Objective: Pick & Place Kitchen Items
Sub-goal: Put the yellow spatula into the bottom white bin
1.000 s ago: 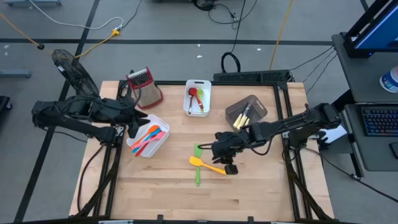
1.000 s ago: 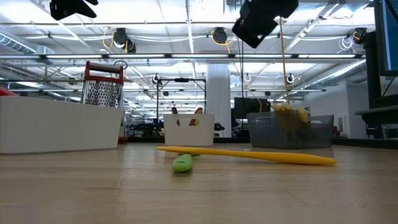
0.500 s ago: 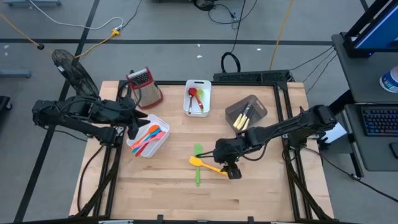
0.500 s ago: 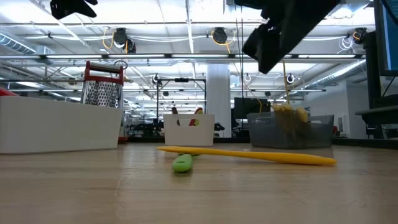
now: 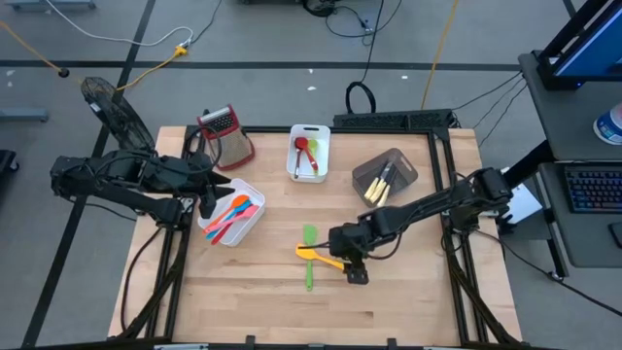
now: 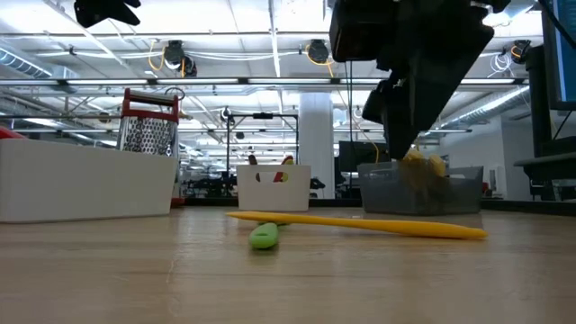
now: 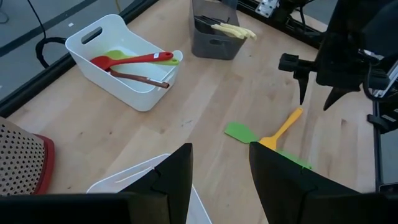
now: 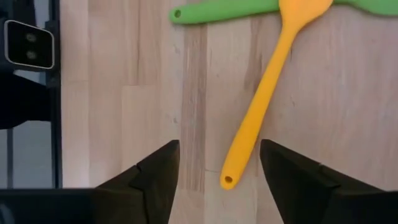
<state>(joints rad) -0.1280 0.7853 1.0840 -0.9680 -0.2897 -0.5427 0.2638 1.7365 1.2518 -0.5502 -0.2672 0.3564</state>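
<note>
High view: grey bin (image 5: 385,175) holds yellow utensils (image 5: 377,188)

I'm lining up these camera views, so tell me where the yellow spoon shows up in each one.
High view: yellow spoon at table centre, crossing the green spatula.
Low view: lying across the middle, over the spatula.
Left wrist view: right of centre.
Right wrist view: centre, handle between the open jaws.
Shared landmark: the green spatula.

Green spatula (image 8: 249,10): blade cut off by right wrist view's edge; in low view (image 6: 264,236) only its handle end shows. Grey bin (image 5: 385,173): utensils inside too small to tell apart. Box grater (image 7: 22,163) cropped in left wrist view. Left gripper (image 6: 106,12) cut off in low view.
</note>
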